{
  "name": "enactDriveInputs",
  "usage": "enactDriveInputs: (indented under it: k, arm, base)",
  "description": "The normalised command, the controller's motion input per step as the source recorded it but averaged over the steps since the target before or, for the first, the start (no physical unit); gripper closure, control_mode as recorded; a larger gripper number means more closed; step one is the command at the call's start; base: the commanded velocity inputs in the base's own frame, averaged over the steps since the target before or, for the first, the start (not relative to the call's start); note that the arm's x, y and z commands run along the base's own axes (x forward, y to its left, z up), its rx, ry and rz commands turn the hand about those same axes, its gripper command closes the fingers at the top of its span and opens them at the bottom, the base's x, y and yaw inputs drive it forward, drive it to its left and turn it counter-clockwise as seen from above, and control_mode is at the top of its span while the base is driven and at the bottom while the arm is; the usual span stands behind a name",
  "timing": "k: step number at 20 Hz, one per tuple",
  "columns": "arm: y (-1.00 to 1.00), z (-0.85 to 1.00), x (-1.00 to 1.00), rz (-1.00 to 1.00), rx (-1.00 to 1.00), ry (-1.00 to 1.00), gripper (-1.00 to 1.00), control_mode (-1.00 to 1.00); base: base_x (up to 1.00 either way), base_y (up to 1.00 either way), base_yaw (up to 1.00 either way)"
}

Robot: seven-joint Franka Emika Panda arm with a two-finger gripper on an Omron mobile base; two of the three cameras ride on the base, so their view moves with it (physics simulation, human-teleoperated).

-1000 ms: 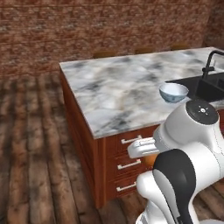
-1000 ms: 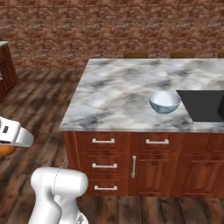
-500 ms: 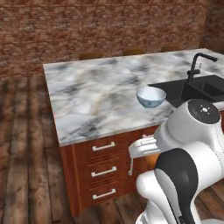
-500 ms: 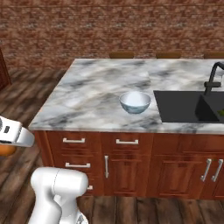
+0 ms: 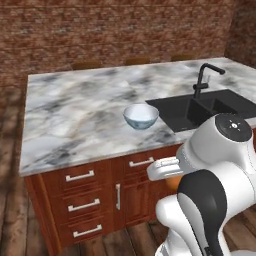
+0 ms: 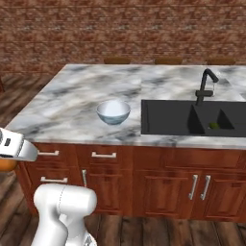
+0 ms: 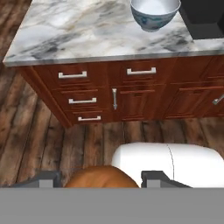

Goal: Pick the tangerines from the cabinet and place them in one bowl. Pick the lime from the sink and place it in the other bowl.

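My gripper is shut on one of the tangerines, an orange fruit held low in front of the island's drawers. The same tangerine peeks out under the white hand, and at the left edge of the right base view as an orange patch. One bowl, pale blue-white, stands on the marble counter left of the black sink; it appears at the top of the hand view. The lime lies in the sink's right basin. The cabinet and the other bowl are out of view.
A marble island counter carries the sink and a black faucet. Below it are wooden drawers with metal handles. Wood floor lies around the island, with a brick wall behind.
The whole picture has shifted: the base has driven along the island, so the bowl and sink now sit nearer the middle. The gripper keeps hold of the tangerine.
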Motion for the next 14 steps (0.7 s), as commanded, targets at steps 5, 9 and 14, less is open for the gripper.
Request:
enactDriveInputs:
  k: [5, 9, 14]
  arm:
    - [0.0, 0.0, 0.0, 0.0, 0.0, 0.0, 1.0, 1.0]
    - [0.0, 0.0, 0.0, 0.0, 0.0, 0.0, 1.0, 1.0]
    - [0.0, 0.0, 0.0, 0.0, 0.0, 0.0, 1.0, 1.0]
  base:
    - [0.17, -0.7, 0.05]
    - [0.09, -0.6, 0.05]
    - [0.05, -0.43, 0.06]
